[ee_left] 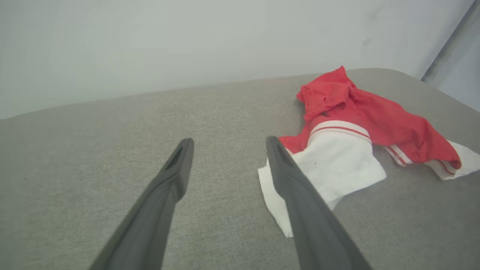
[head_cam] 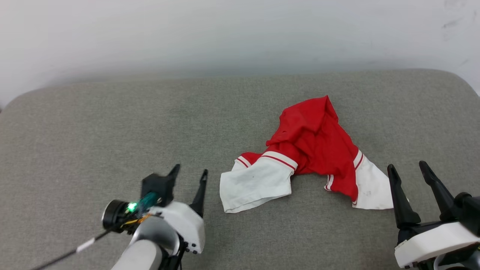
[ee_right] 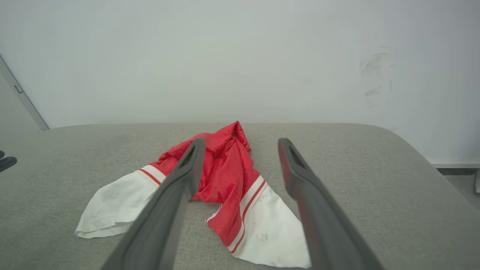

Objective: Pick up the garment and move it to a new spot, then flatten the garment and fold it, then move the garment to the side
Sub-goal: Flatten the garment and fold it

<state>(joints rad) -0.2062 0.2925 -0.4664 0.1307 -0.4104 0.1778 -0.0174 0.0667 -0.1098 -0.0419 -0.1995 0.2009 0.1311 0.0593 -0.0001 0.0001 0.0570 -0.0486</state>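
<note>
The crumpled red jersey (head_cam: 315, 150) lay right of centre on the grey bench (head_cam: 112, 123); the left claw (head_cam: 190, 169) and right claw (head_cam: 407, 165) flanked it. Both gaped empty.

garment (head_cam: 315, 150): red shirt, white sleeves, red-striped trim. Crumpled heap (red body bunched at the far end), lying between left gripper (head_cam: 190, 168) and right gripper (head_cam: 406, 164). Right sleeve possibly touching the right gripper, hard to tell.
</note>
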